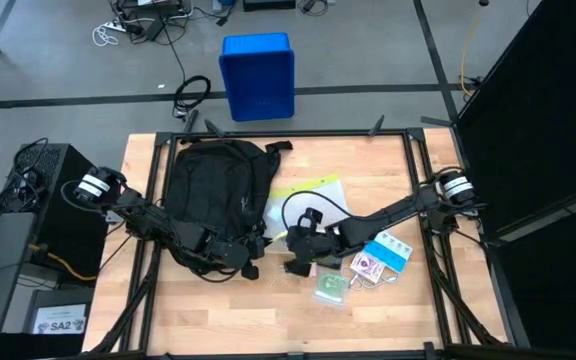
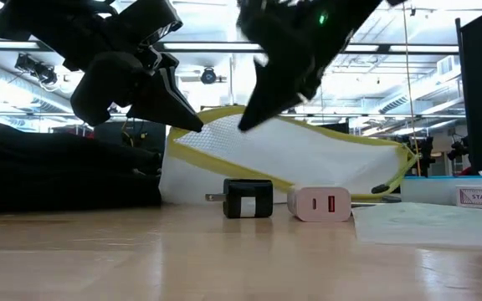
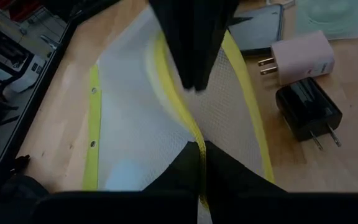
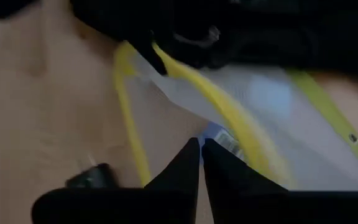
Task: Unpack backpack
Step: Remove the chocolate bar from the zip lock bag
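Fingers, left gripper (image 3: 201,165): pressed together, pinched on the yellow edge of the mesh pouch (image 3: 142,124), from the looks of the left wrist view.
Fingers, right gripper (image 4: 201,163): closed tip to tip just above the same pouch; whether fabric is actually caught can't be told.
Near stuff: a black charger (image 2: 248,199) and a pink charger (image 2: 321,203) are parked on the worktop (image 2: 224,259) in front of the pouch.
Step in hand: the pouch is being handled between both arms, so it's probably mid-unpack.
Next move: a clear spot is needed for the pouch, away from the small packets (image 1: 373,265).
Backpack (image 1: 213,185): lying flat on the left half of the worktop, behind the left fingers, well to the side of the right ones.
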